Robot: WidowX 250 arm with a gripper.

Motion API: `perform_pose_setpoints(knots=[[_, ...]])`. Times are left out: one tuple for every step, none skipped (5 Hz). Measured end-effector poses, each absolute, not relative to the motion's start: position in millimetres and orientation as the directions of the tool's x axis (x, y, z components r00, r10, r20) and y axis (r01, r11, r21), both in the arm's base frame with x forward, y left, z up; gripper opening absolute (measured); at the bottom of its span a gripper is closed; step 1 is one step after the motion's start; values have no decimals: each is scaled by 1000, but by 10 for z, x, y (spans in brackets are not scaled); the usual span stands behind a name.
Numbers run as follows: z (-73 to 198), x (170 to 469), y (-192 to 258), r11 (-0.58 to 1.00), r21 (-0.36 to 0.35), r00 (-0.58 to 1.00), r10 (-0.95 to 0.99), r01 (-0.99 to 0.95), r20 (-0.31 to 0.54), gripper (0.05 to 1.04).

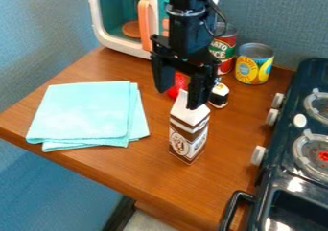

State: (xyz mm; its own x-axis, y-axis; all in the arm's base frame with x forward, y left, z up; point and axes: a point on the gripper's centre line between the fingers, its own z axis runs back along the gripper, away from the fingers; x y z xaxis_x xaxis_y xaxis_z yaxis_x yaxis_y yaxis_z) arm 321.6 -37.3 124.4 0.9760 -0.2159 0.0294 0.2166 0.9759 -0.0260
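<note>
Hanging over the middle of the wooden table [128, 172], the black gripper [180, 98] has its fingers parted and grasps nothing; one fingertip overlaps the top of the brown-and-white carton [188, 140], though whether they touch I cannot tell. The carton stands just below the gripper, right of the folded light-blue cloth [87, 111] and left of the stove [282, 177], probably steady because its flat base sits squarely on the wood. The cloth lies flat, likely since its folds give it a broad footing, while the two cans [222, 48] [254, 64] stand at the far side, seemingly put back near the wall. A small black-and-white object [219, 95] sits just beyond the carton. The carton is upright, its long axis vertical and its gabled top pointing up; its emblem face looks toward the near left, its other visible side toward the near right.
</note>
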Motion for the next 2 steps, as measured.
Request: perform_pose_setpoints(knots=[[1222,3264,-378,978,-26,978,-207,208,28,1001],[1159,3300,-439,979,-26,979,-204,204,4,1001]])
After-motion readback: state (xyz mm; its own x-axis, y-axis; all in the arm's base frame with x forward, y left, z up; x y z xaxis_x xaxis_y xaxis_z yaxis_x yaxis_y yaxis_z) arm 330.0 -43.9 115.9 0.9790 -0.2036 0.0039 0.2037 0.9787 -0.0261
